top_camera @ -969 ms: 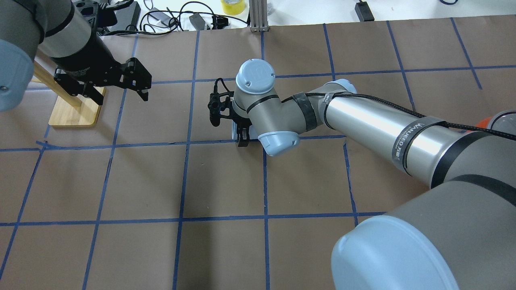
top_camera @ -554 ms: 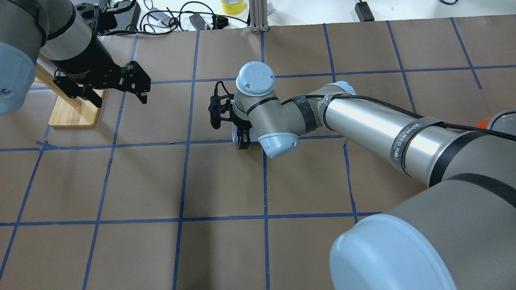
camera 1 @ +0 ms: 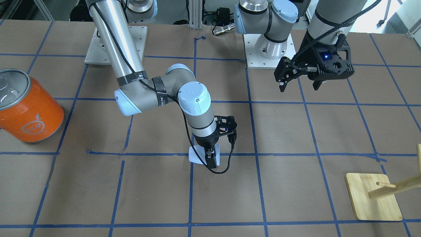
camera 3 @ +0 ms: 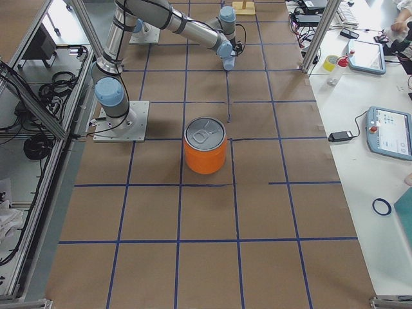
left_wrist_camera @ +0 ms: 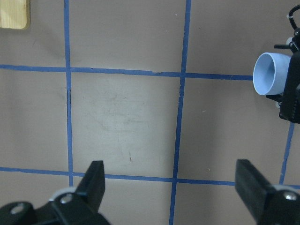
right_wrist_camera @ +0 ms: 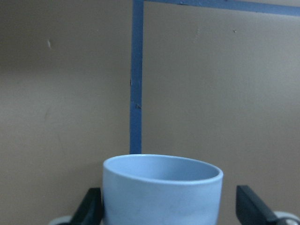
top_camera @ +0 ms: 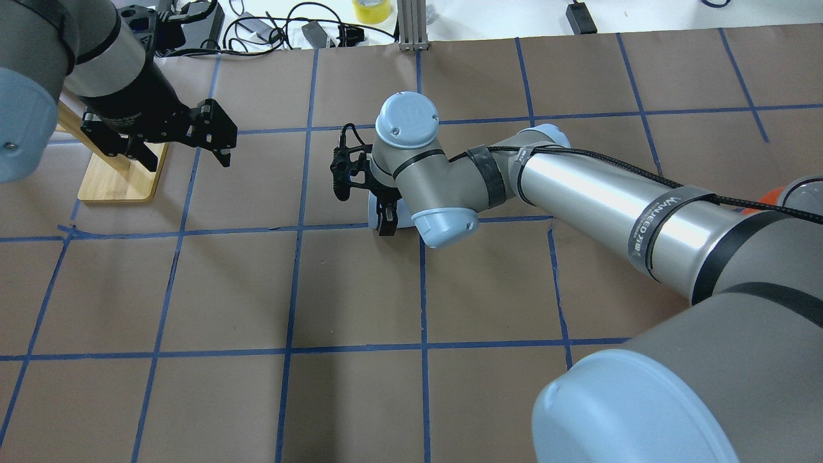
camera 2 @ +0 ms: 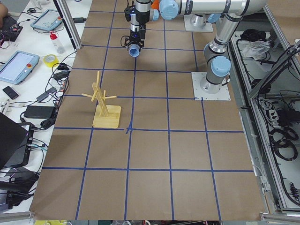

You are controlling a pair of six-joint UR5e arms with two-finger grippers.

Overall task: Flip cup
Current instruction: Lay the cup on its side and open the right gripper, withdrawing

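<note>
- Cup [right_wrist_camera: 161,192] is lying sideways, mouth horizontal, between the open fingers of the right end effector [right_wrist_camera: 168,213], near a blue tape line [right_wrist_camera: 136,75] mid-tabletop [camera 1: 296,184]; contact with the surface cannot be told.
- Left end effector [left_wrist_camera: 172,185] is hovering spread wide, well apart.
- Orange can [camera 1: 29,108] and wooden stand [camera 1: 373,197] are sitting well apart, toward opposite ends.

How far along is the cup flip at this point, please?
Done: the right gripper has opened around the cup. Now: the cup is sideways between its open fingers, mouth facing the robot's left, so it looks mid-turn. Left: finish the rotation. The left gripper hangs open, apart.
</note>
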